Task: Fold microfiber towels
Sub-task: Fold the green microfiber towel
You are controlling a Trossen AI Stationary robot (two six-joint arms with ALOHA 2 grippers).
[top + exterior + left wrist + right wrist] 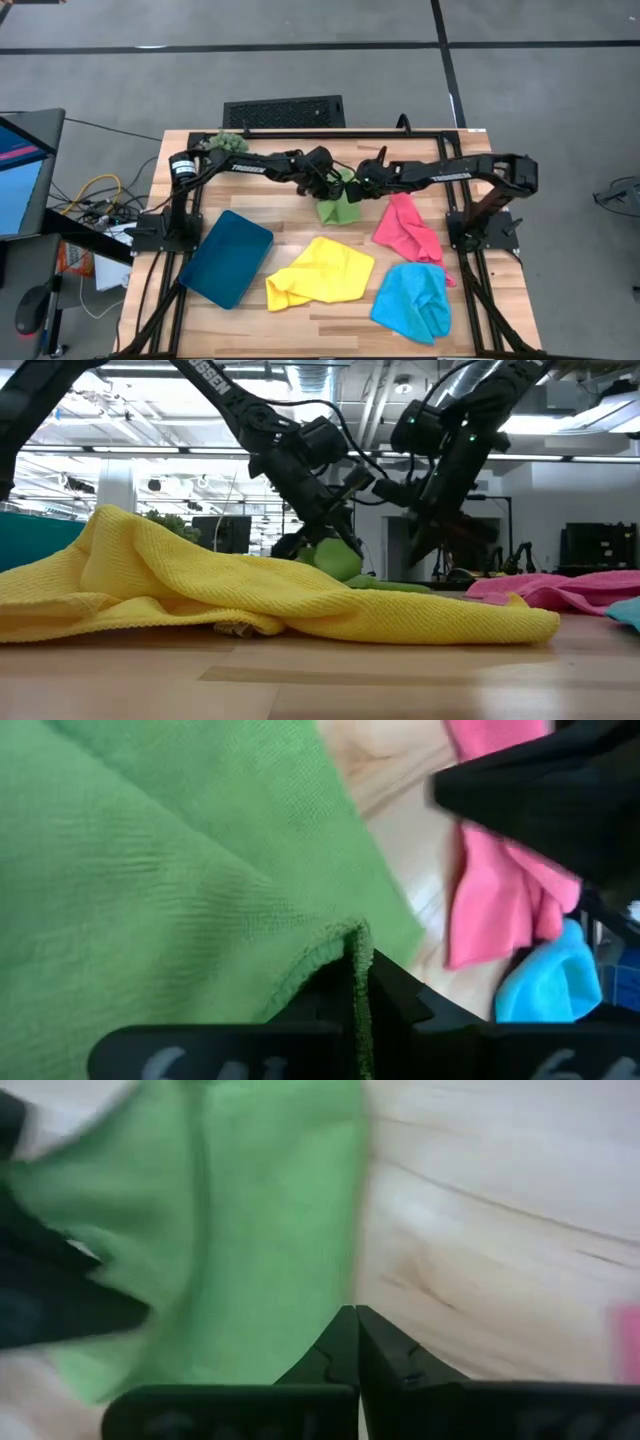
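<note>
The green towel [338, 207] lies bunched at the table's middle, toward the far side, its lower part on the wood. My left gripper [358, 955] is shut on it. My right gripper [356, 1315] hovers just to the right of the towel [250, 1210], shut, with nothing showing between its fingertips. The yellow towel [320, 272], the pink towel [408, 230] and the light blue towel [413, 300] lie crumpled on the table nearer the front. My left gripper pinches the green towel's hemmed edge [335, 938] between its two fingers, coming slanting down from the table's left. The cloth spreads away from the fingers, raised at the held edge, with its lower part [340, 214] resting on the table. My right gripper's shut tips stand at the towel's edge; I cannot tell whether they touch it.
A dark teal tray [227, 257] sits at the front left. A spiky green plant ball [228, 143] sits at the far left edge. Bare wood shows between the green towel and the yellow one.
</note>
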